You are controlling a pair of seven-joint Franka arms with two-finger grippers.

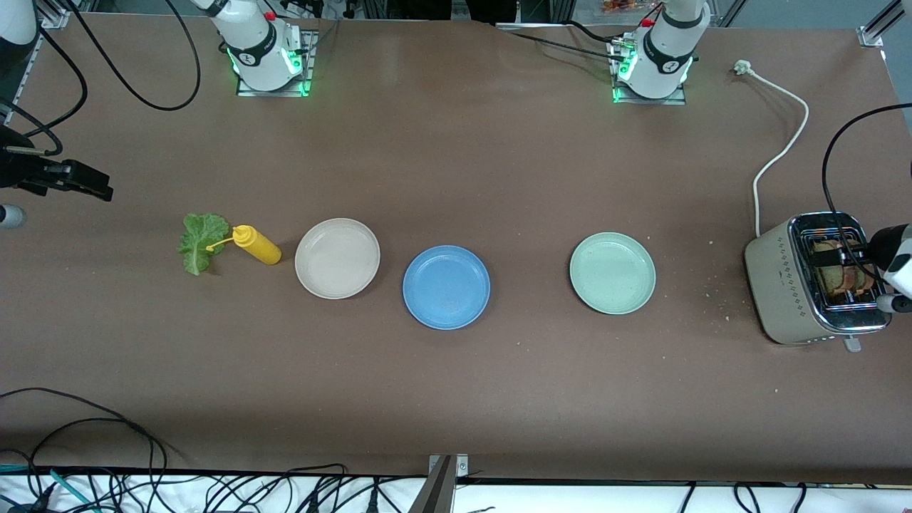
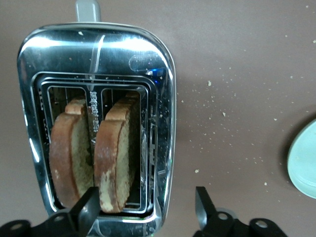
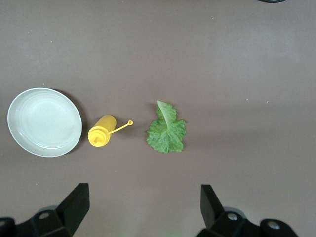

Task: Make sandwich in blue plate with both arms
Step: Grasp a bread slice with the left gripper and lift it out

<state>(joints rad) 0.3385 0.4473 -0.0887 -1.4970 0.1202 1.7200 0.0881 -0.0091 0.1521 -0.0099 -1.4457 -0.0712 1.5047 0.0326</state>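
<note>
Brown table [image 1: 456, 370], cables along the edge nearest the front camera. Blue plate [image 1: 446, 286] sits bare about mid-table, between a beige plate [image 1: 337, 257] toward the right arm's end and a pale green plate [image 1: 612, 272] toward the left arm's end. Two toast slices [image 2: 94, 160] stand upright in the slots of a silver toaster [image 1: 812, 281] at the left arm's end, white cord [image 1: 780, 153] trailing off it. Lettuce leaf [image 1: 199, 242] lies flat at the right arm's end, yellow squeeze bottle [image 1: 258, 244] standing upright just beside it, cap strap pointing at the leaf. Left gripper [image 2: 145, 210] hangs over the toaster, jaws apart, one finger at a slot by a slice, nothing gripped. Right gripper [image 3: 143, 202] hovers over bare table near the leaf and bottle, jaws wide apart, holding nothing
</note>
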